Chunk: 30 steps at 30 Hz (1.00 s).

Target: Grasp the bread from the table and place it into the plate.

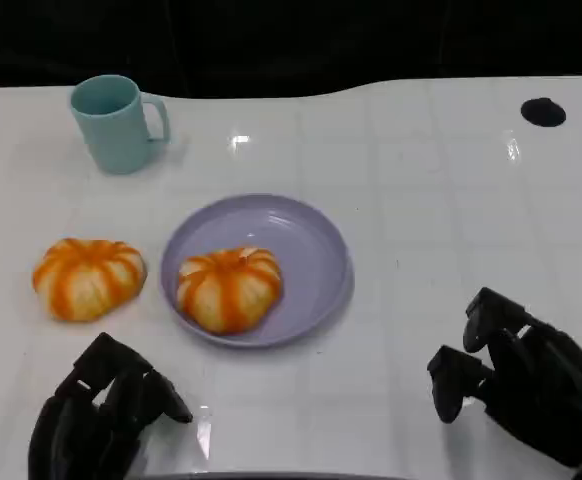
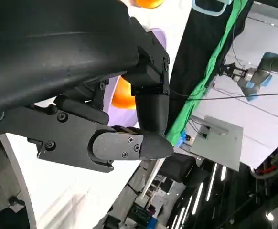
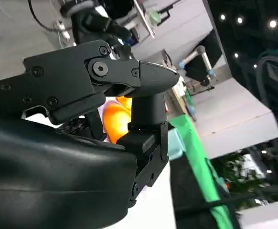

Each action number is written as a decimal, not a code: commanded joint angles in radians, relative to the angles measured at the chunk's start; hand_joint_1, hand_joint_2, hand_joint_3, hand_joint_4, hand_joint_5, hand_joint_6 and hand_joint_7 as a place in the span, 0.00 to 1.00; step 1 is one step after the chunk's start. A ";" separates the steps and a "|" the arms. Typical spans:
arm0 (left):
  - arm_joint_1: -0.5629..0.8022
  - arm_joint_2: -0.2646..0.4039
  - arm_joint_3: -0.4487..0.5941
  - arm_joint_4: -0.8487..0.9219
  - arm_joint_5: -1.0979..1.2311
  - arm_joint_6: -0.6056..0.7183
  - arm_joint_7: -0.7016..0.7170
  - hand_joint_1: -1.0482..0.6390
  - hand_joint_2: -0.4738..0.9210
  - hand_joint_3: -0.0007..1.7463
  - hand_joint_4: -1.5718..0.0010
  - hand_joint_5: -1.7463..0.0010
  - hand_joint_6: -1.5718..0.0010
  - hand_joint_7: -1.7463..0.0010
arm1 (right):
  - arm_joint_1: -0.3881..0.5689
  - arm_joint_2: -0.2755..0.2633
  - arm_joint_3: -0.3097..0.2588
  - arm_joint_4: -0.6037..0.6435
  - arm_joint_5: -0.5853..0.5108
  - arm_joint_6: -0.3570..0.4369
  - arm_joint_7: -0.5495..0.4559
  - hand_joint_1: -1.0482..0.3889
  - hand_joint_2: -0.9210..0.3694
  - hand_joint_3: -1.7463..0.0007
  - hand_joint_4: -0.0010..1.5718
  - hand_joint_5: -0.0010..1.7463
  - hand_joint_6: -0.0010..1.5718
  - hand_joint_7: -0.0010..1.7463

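Observation:
One orange-striped round bread lies on the white table at the left. A second one sits in the lilac plate at the middle, towards its near left side. My left hand hovers near the table's front edge, just in front of the bread on the table, holding nothing. My right hand hovers at the front right, well to the right of the plate, also holding nothing. The left wrist view catches orange bread past my fingers. Orange bread also shows in the right wrist view.
A teal mug stands at the back left, beyond the loose bread. A small black round mark lies at the far right. The table's far edge meets a dark background. White tabletop lies between the plate and my right hand.

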 commanded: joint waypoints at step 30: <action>-0.009 0.046 0.008 0.034 0.015 -0.049 -0.001 0.26 1.00 0.13 0.59 0.00 0.69 0.10 | -0.031 0.010 -0.044 0.098 -0.003 0.013 0.083 0.39 0.00 0.69 0.53 1.00 0.38 1.00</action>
